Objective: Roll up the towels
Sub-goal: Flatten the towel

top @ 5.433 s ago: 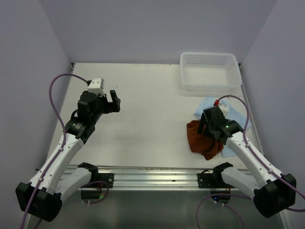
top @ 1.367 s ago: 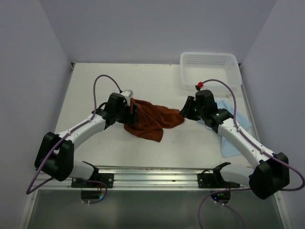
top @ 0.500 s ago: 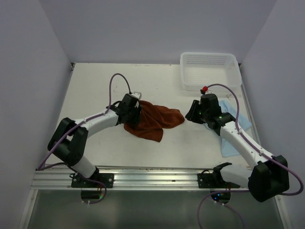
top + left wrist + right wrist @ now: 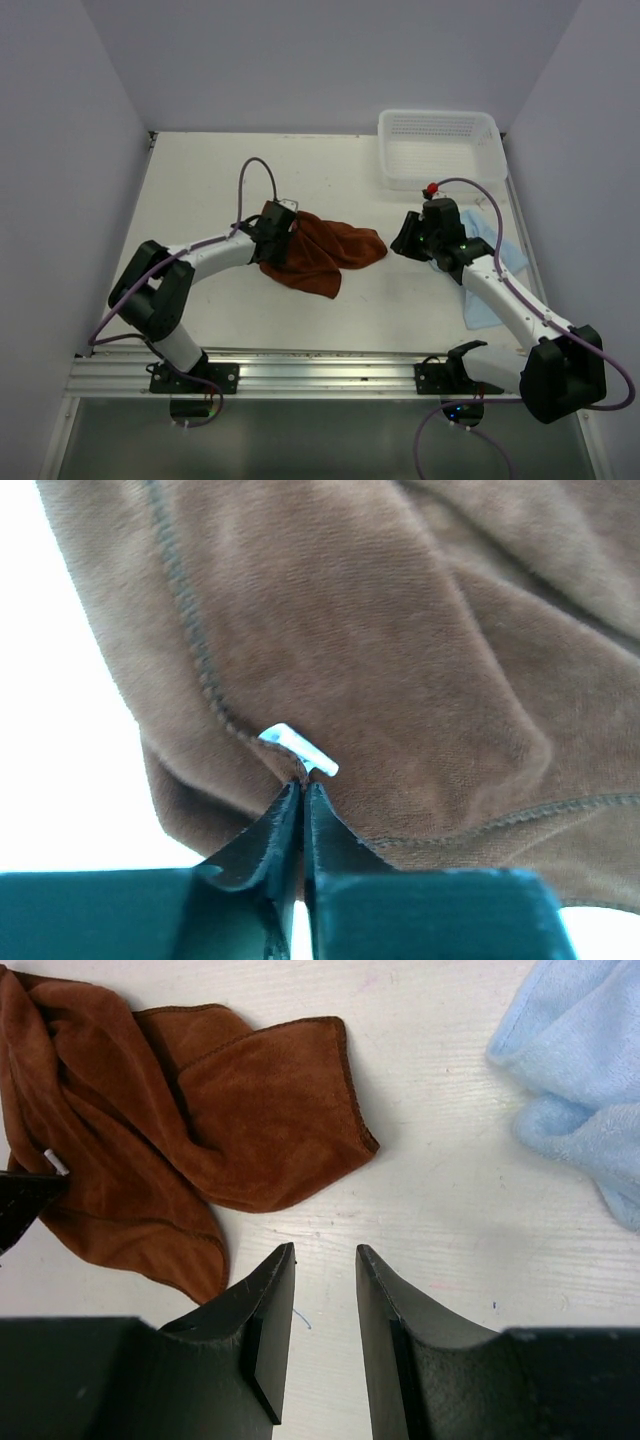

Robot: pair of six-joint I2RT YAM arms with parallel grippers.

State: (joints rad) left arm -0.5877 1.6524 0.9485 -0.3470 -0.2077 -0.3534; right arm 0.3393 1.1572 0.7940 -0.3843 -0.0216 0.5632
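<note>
A brown towel (image 4: pixel 320 250) lies crumpled mid-table. My left gripper (image 4: pixel 302 785) is shut on its left corner, pinching the hemmed edge beside a small white tag (image 4: pixel 298 748); in the top view that gripper (image 4: pixel 276 232) sits at the towel's left end. The same brown towel (image 4: pixel 170 1130) fills the upper left of the right wrist view. My right gripper (image 4: pixel 325 1252) hovers open over bare table just off the towel's right corner, with nothing between its fingers; in the top view it (image 4: pixel 398 240) is to the right of the cloth. A light blue towel (image 4: pixel 590 1070) lies to the right, partly under the right arm (image 4: pixel 505 262).
A white mesh basket (image 4: pixel 440 150) stands at the back right corner. Purple walls enclose the table on three sides. A metal rail (image 4: pixel 300 365) runs along the near edge between the arm bases.
My left gripper has closed on the brown towel's left corner; half a second ago it stood open at that edge. The right gripper has barely moved since then.
</note>
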